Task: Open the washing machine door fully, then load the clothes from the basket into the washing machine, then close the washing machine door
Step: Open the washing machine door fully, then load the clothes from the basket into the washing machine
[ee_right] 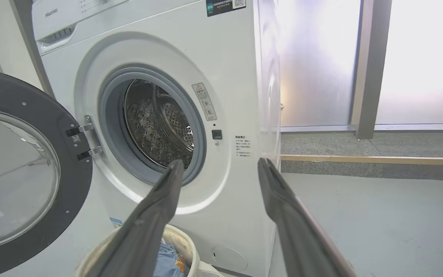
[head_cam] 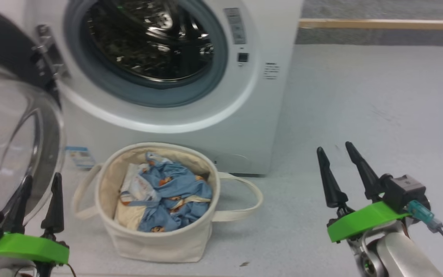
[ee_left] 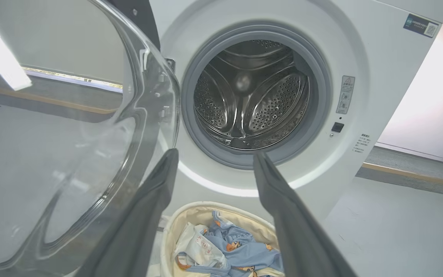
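Two grippers: left gripper (head_cam: 42, 177), right gripper (head_cam: 333, 147) spread wide, empty.
Risk: tangled clothes (head_cam: 175, 188) may drag basket (head_cam: 160, 246) over when lifted.

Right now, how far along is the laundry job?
Done: the washing machine door stands wide open, the drum empty. In hand: nothing; the left fingers and right fingers are open and empty. Left: load the clothes from the basket, then shut the door.

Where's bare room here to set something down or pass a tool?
Bare floor right of the washing machine, up to the right tool; open drum mouth above the basket. Crowded left: washing machine door beside basket and left tool.
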### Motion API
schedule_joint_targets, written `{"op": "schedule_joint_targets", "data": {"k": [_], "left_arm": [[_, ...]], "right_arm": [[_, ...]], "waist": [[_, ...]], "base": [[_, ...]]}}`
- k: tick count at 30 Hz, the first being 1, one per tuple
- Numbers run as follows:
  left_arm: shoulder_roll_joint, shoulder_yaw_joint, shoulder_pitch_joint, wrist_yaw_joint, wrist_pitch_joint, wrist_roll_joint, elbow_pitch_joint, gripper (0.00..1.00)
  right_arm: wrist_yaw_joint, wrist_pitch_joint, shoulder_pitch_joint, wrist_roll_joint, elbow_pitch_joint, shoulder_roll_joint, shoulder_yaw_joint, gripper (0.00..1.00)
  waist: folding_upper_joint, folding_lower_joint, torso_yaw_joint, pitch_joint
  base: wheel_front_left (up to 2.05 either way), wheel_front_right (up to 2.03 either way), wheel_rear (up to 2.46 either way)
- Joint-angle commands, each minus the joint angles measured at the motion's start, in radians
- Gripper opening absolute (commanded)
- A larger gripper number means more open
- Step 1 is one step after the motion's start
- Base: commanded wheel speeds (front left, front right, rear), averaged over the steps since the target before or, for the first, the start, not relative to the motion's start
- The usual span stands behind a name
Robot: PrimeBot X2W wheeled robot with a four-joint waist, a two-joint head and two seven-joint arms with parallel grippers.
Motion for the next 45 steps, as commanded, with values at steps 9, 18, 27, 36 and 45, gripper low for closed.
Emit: {"op": "schedule_joint_targets", "data": {"k": [9, 18, 27, 36, 45], "left_arm": [[0.013, 0.041, 0.034, 0.001, -0.012, 0.011, -0.091, 1.0], [-0.003, 0.066, 0.042, 0.004, -0.012, 0.049, -0.114, 1.0], [-0.006, 0.073, 0.033, 0.0, -0.012, 0.06, -0.088, 1.0], [-0.004, 0.086, 0.022, -0.003, -0.012, 0.066, -0.069, 1.0], [-0.002, 0.092, 0.016, -0.006, -0.012, 0.068, -0.062, 1.0]], "right_arm": [[0.001, -0.012, -0.02, -0.014, -0.029, -0.027, -0.057, 1.0], [0.001, -0.012, -0.02, -0.012, -0.016, -0.027, -0.069, 1.0], [0.001, -0.012, -0.026, -0.007, 0.0, -0.03, -0.066, 1.0], [0.001, -0.012, -0.026, -0.005, 0.003, -0.028, -0.065, 1.0], [0.001, -0.012, -0.025, -0.007, 0.002, -0.025, -0.064, 1.0]], "waist": [[0.0, 0.0001, -0.102, 0.009], [0.0, 0.0001, -0.095, 0.005], [0.0, 0.0001, -0.073, -0.001], [0.0, 0.0001, -0.056, -0.006], [0.0, 0.0001, -0.045, -0.007]], "base": [[0.0, 0.0, 0.0], [0.0, 0.0, 0.0], [0.0, 0.0, 0.0], [0.13, -0.15, 0.03], [0.58, -0.71, 0.14]]}}
